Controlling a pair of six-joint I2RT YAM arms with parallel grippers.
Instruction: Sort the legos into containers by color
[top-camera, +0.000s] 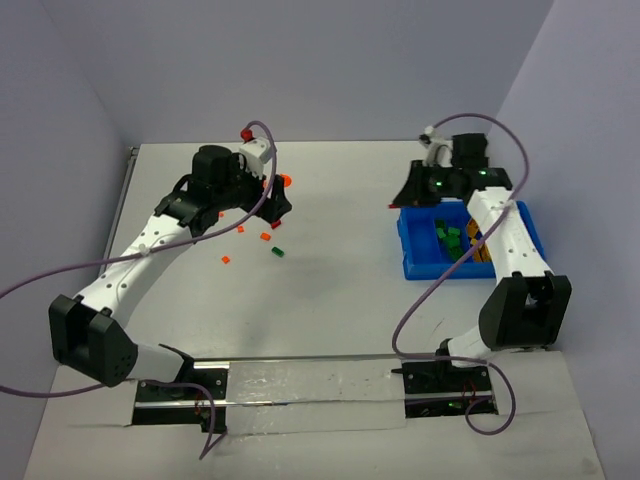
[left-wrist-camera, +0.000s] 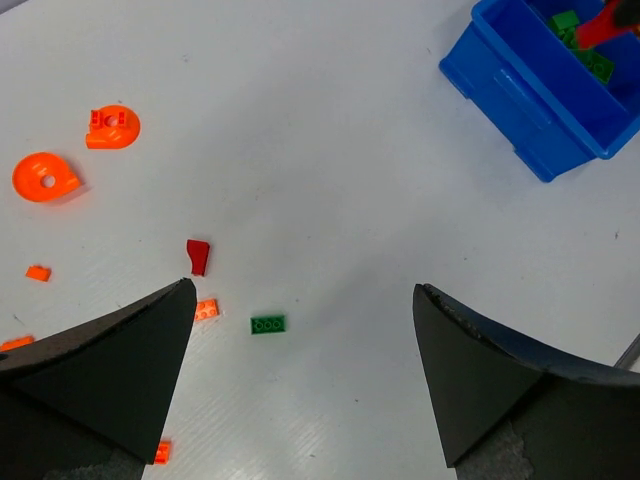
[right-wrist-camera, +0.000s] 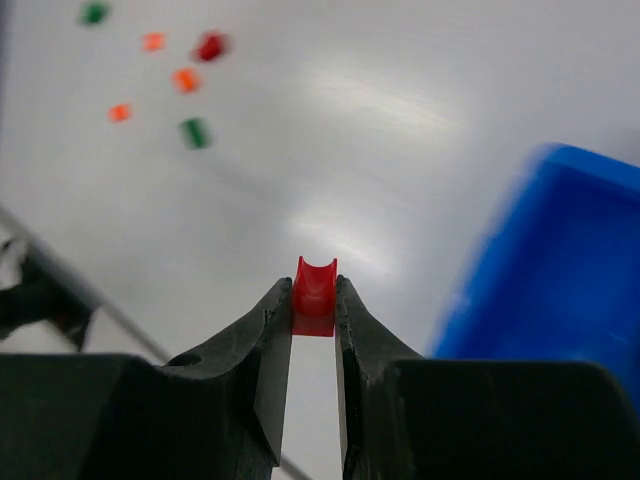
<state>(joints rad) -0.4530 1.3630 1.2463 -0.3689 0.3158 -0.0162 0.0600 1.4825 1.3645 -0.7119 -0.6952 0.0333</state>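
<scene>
Right wrist view is smeared: the legos (right-wrist-camera: 195, 132) in the upper left are just colored blobs, and the blue bin (right-wrist-camera: 560, 270) is a blur cut off at the right edge. In the left wrist view an orange brick (left-wrist-camera: 162, 452) at the bottom sits half hidden behind the left claw (left-wrist-camera: 304, 288). From above, the right arm (top-camera: 505, 235) covers part of the bin.

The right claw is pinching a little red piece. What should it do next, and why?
Probably slide the right claw sideways over the blue bin: it grips the red brick, yet the bin sits beside it, not beneath.
</scene>
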